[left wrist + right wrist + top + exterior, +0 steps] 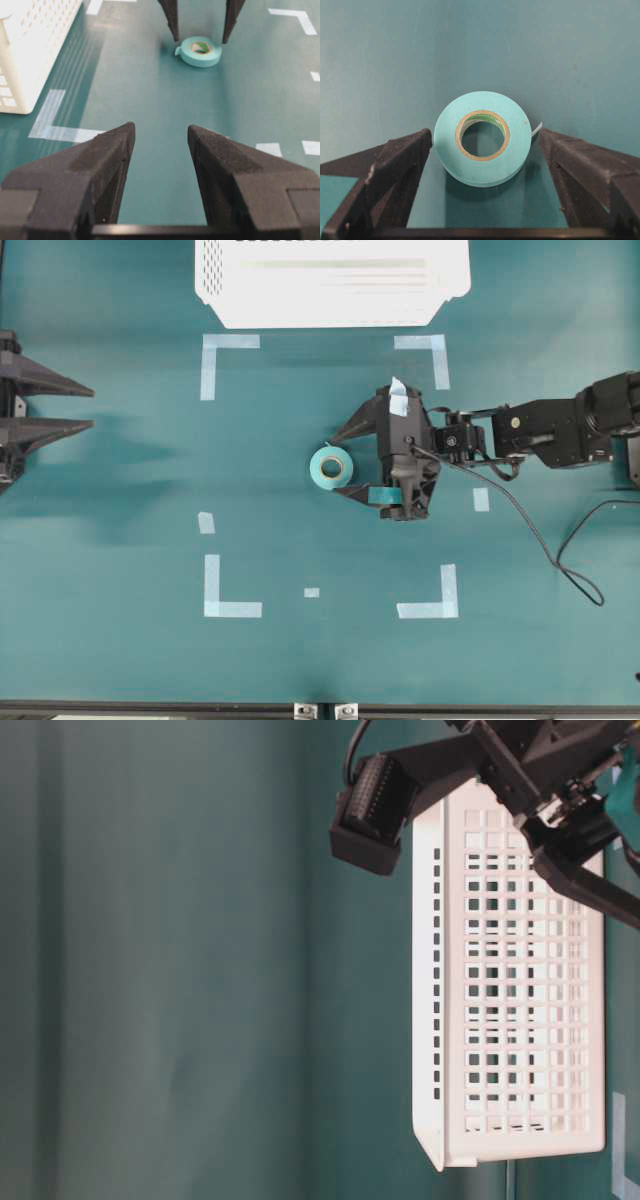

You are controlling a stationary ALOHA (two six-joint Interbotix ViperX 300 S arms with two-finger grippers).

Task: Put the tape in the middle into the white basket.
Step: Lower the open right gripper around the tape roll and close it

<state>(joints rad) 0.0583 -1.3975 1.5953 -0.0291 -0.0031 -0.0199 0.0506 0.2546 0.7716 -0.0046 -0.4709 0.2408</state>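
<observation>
Tape (482, 137) lies flat between wide-open right pincer (345, 458) jaws; left pincer (160, 145) open too. Off-centre closing may nudge tape aside.

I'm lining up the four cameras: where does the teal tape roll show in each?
Overhead: tape roll, centre, just left of the right gripper.
Table-level: not in view.
Left wrist: top centre, between the far fingers.
Right wrist: centre, between open fingers.
Shared landmark: the right gripper.

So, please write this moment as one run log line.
right gripper: jaws open, straddling tape | tape: flat on table | white basket: no tape visible
</observation>
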